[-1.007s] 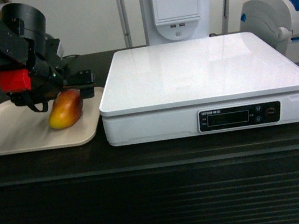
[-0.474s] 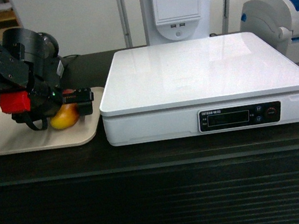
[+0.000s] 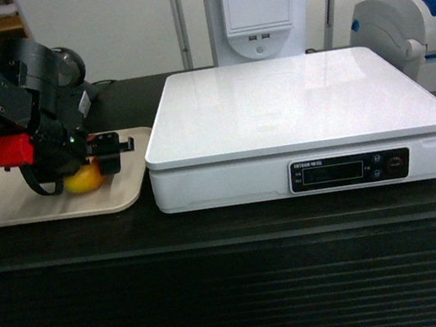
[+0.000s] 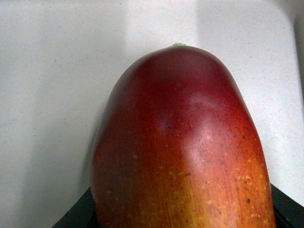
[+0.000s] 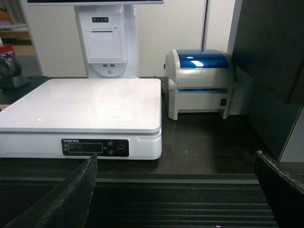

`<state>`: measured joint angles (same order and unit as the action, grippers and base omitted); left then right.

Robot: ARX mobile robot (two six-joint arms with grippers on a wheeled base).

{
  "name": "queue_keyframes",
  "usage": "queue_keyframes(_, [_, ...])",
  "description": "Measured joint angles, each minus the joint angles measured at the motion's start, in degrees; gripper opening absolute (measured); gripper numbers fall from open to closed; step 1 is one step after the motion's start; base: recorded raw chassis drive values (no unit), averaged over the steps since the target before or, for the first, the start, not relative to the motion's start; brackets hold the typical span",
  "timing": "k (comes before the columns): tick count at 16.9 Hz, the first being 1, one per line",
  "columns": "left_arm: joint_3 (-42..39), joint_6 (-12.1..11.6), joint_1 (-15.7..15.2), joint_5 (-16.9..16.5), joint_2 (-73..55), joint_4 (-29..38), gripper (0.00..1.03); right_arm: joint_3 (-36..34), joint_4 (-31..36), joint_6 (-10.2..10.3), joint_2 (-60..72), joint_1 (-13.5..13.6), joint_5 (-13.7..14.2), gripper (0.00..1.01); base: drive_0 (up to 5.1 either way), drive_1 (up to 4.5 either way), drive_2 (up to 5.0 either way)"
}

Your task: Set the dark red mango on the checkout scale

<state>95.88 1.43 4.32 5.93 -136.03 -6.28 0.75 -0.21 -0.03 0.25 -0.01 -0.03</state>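
Note:
The dark red mango (image 3: 84, 180) lies on a beige tray (image 3: 9, 205) at the left of the black checkout (image 3: 238, 293) counter, mostly hidden by my left gripper (image 3: 90, 169). Seen from the left wrist, the mango (image 4: 180, 142) fills the view over the tray (image 4: 57, 71). My left gripper (image 4: 175, 223) straddles it with black fingers showing only at the bottom corners, closed on its sides. The white scale (image 3: 291, 102) stands right of the tray with nothing on it. My right gripper (image 5: 175, 156) hangs open in front of the ribbed counter front, facing the scale (image 5: 85, 102).
A white terminal stand with a receipt printer (image 3: 257, 4) rises behind the scale. A white and blue label printer (image 3: 412, 25) sits at the back right, also in the right wrist view (image 5: 199, 80). A dark wall panel (image 5: 270, 71) stands at the right.
My left gripper has come down and slightly left over the mango, which now shows only as a yellow patch under it. The mango still rests on the tray.

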Motion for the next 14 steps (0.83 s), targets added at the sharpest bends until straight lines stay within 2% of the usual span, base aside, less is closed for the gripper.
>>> queue_keyframes(2, [-0.04,-0.81,0.52,0.2,2.43,-1.16,0.59,0.0,0.0,0.0,0.0,0.0,0.0,0.98,0.0,0.0,0.0])
queue_keyframes(4, [1.27,-1.97,2.29,0.22,5.64,-2.84,0.59,0.0,0.0,0.0,0.0,0.0,0.0,0.98,0.0,0.0,0.0])
queue_keyframes(7, [10.27,-3.43,8.28,1.53,6.1,-7.13,0.59,0.0,0.0,0.0,0.0,0.0,0.02,0.98,0.0,0.0,0.0])
queue_keyframes(9, [14.19,-4.42,10.97,1.53,5.49,-8.76,0.59,0.0,0.0,0.0,0.0,0.0,0.0,0.98,0.0,0.0,0.0])
queue_keyframes(14, [26.29,-4.94,16.81,1.25,0.68,-13.42,0.59,0.0,0.0,0.0,0.0,0.0,0.0,0.98,0.0,0.0,0.0])
